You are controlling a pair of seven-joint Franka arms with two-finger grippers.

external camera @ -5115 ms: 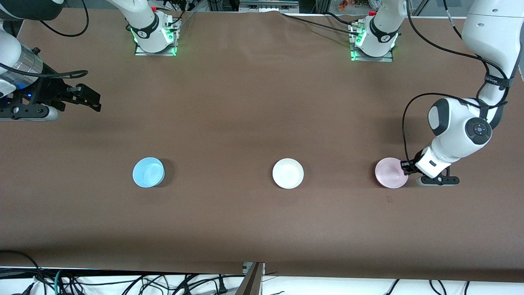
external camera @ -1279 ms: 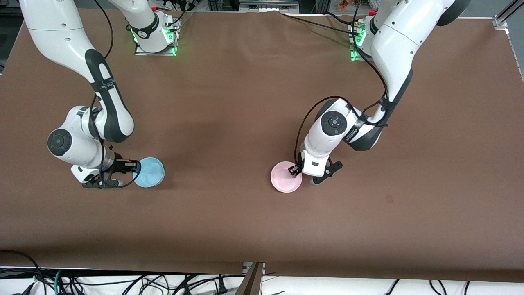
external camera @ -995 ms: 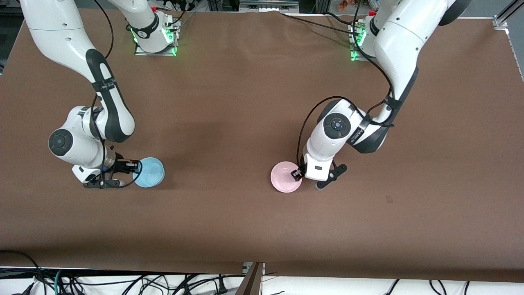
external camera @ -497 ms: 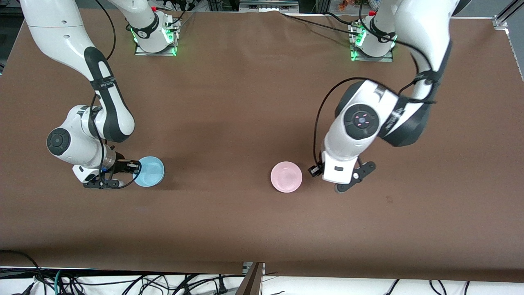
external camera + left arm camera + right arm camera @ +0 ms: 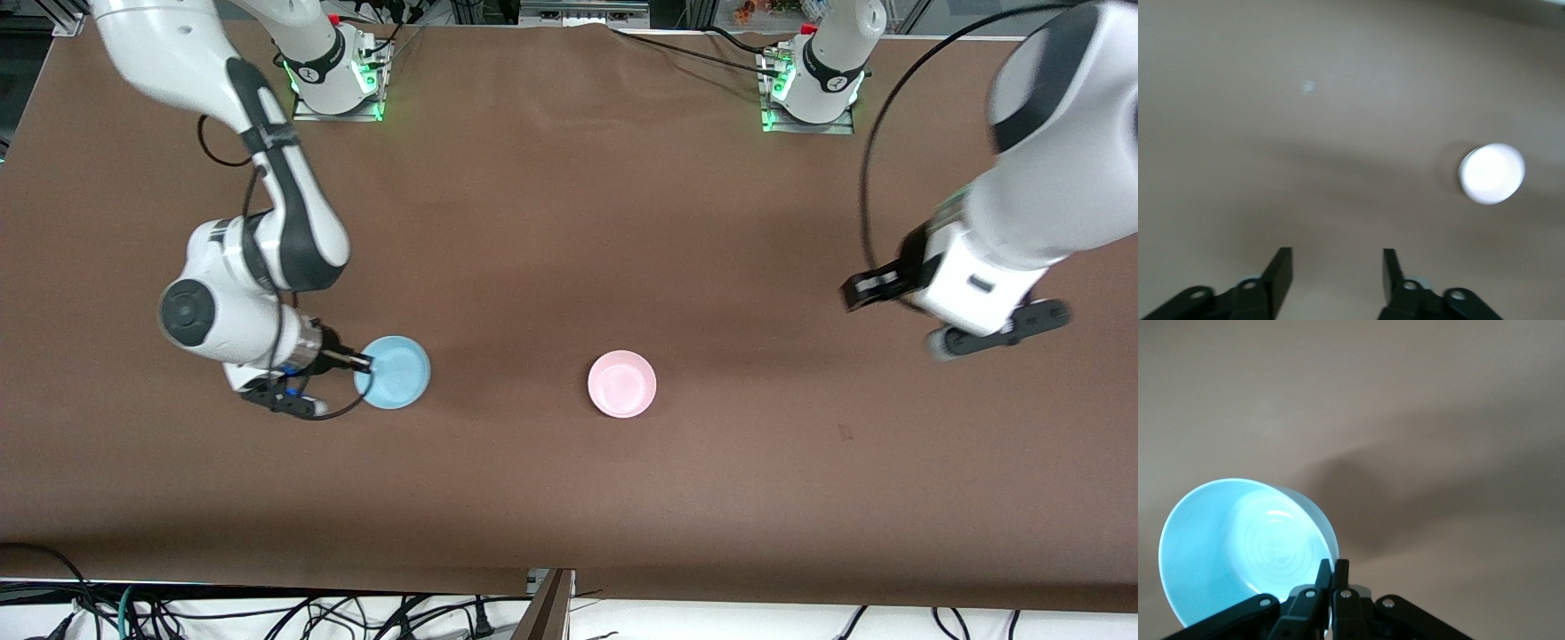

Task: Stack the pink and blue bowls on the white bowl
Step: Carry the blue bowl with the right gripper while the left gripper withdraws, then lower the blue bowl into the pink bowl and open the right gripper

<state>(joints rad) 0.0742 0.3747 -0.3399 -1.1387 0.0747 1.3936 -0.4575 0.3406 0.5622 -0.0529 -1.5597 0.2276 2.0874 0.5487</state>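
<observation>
The pale pink bowl (image 5: pixel 621 383) sits at the table's middle, nested on the white bowl, which is hidden beneath it. It shows as a bright round shape in the left wrist view (image 5: pixel 1491 173). My right gripper (image 5: pixel 363 361) is shut on the rim of the light blue bowl (image 5: pixel 394 372) and holds it tilted a little above the table, toward the right arm's end from the pink bowl. The right wrist view shows the blue bowl (image 5: pixel 1238 547) pinched by that gripper (image 5: pixel 1333 577). My left gripper (image 5: pixel 859 292) is open and empty, high over the left arm's end; its jaws (image 5: pixel 1337 277) stand partly apart.
The two arm bases (image 5: pixel 336 82) (image 5: pixel 811 89) stand along the table's edge farthest from the front camera. Cables (image 5: pixel 267 613) hang below the edge nearest it. A small dark mark (image 5: pixel 845 433) is on the brown tabletop.
The left gripper let go of the pink bowl on the white bowl, rose and swung toward its own end. The right gripper lifted the blue bowl and carried it toward the pink bowl.
</observation>
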